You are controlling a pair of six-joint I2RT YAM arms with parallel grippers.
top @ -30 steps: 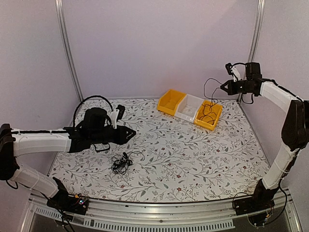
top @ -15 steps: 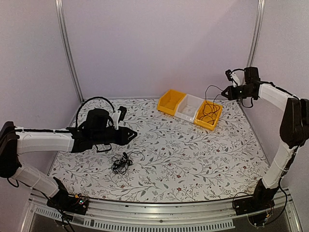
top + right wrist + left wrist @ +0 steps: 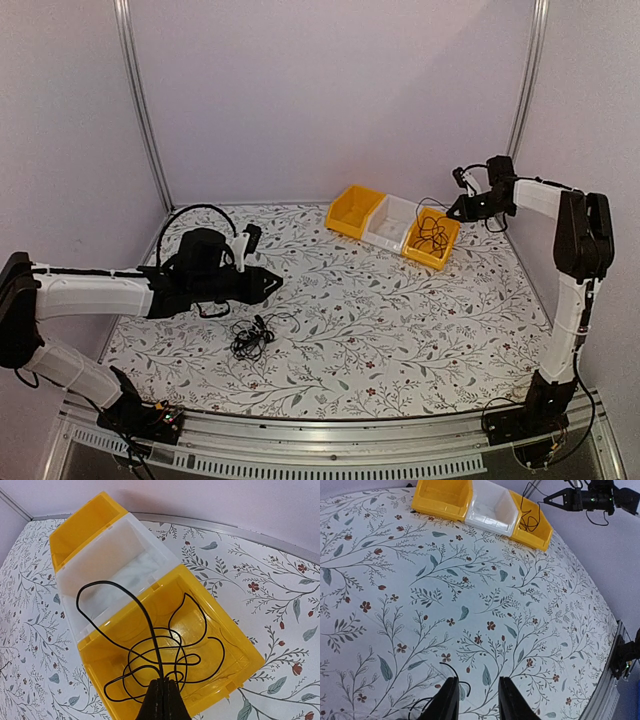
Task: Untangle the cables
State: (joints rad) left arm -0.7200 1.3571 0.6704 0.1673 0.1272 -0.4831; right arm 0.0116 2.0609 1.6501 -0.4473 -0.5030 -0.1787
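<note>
Lower now than a second ago, your right gripper [image 3: 452, 213] sits at the upper right of the top view, just above the rightmost yellow bin [image 3: 447, 247]. Its jaws are pinched tight on a cable [image 3: 150, 662] whose loops lie coiled inside that bin. Your left gripper [image 3: 272, 283], left of centre, hangs partly open and holds nothing. A second cable clump [image 3: 250, 338] lies on the table [image 3: 400, 330] just below it, lower left of centre.
</note>
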